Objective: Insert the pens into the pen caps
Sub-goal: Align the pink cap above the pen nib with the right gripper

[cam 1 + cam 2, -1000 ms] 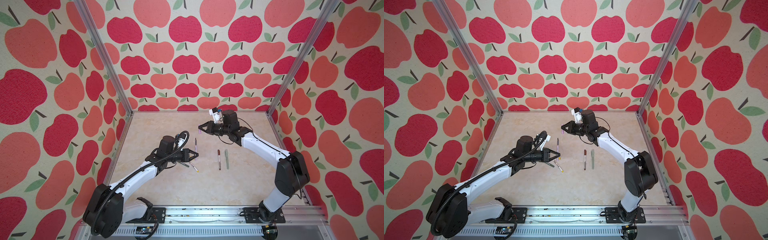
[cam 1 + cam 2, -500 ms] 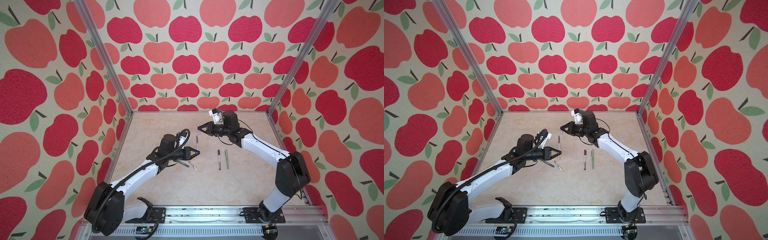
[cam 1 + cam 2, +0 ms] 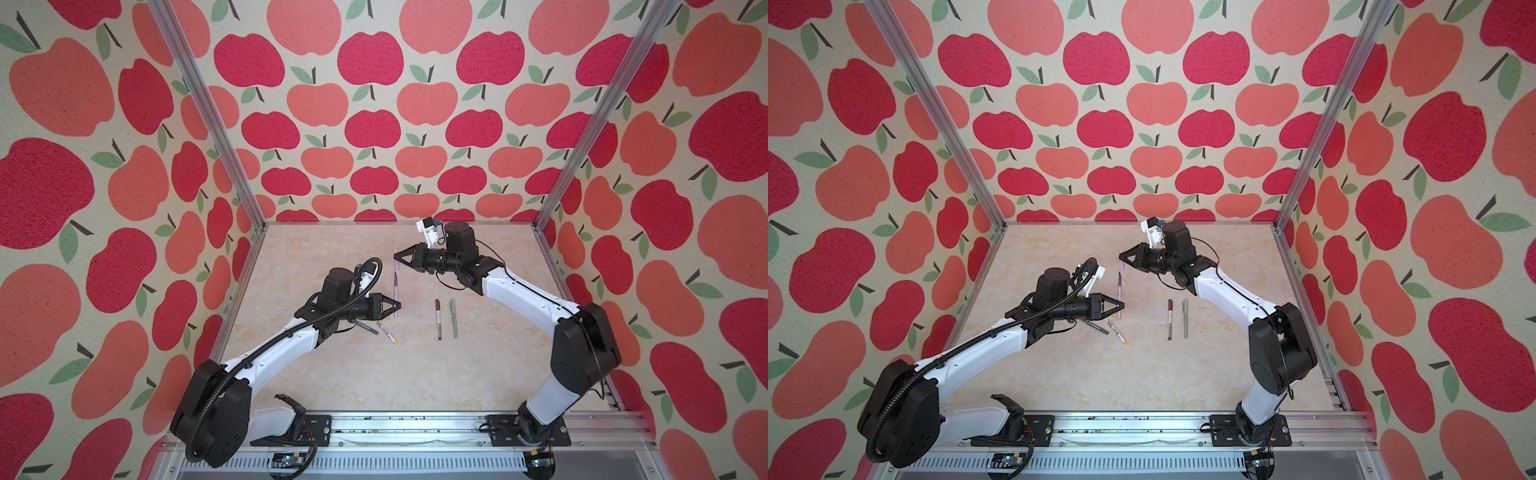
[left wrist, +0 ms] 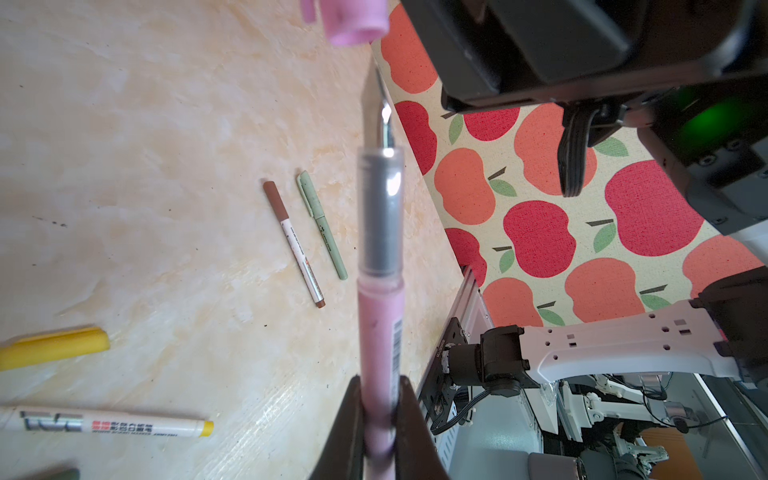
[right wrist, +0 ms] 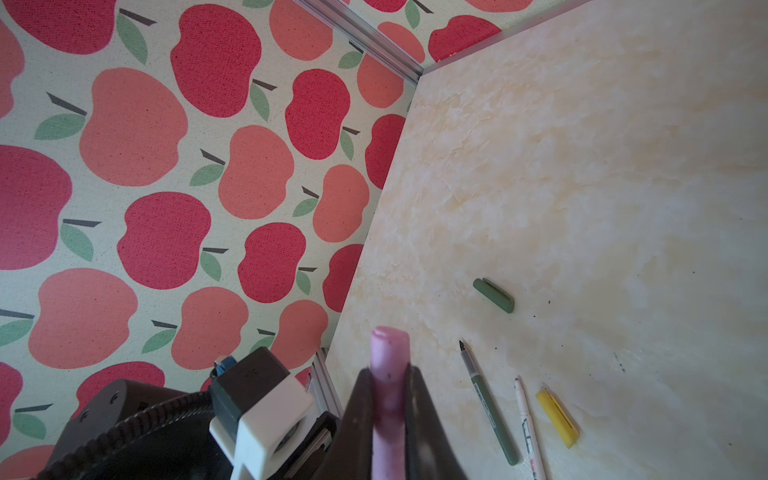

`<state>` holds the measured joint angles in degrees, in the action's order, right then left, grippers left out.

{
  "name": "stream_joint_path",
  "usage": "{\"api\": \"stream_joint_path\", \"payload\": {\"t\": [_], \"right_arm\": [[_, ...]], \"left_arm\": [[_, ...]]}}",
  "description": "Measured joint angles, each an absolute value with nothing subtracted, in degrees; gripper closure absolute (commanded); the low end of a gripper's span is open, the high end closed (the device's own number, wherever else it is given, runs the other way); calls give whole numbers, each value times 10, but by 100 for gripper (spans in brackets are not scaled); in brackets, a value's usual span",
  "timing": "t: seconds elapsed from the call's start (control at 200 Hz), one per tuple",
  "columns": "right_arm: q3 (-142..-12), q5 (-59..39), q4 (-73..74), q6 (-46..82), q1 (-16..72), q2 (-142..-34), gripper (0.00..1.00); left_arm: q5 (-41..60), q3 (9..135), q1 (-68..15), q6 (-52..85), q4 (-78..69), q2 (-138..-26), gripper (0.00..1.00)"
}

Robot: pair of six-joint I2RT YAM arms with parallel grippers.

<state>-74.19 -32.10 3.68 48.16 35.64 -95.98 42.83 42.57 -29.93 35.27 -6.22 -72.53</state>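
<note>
Centre frame, the left gripper [image 3: 398,306], clamped on the lilac-pink pen [image 3: 395,291], has edged its tip into line just below the lilac-pink cap [image 3: 397,264] pinched in the right gripper [image 3: 396,253]; insertion looks imminent.

It was a robot lab: a test box with apple-print walls [image 3: 374,124], metal posts [image 3: 210,116], and more machines [image 4: 598,405] outside.

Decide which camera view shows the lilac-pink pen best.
Left wrist view: the lilac-pink pen fills the frame, nib bare, gripped by the left end effector. Both top views show a thin sliver; the right wrist view misses it.
</note>
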Motion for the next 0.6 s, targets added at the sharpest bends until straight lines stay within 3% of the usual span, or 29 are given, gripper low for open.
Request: {"api": "stream_joint_path", "payload": {"t": [0.6], "right_arm": [[-742,-321,38,481,366,-947,89]], "left_arm": [[428,427,-299,351,-61,-725,100]]}}
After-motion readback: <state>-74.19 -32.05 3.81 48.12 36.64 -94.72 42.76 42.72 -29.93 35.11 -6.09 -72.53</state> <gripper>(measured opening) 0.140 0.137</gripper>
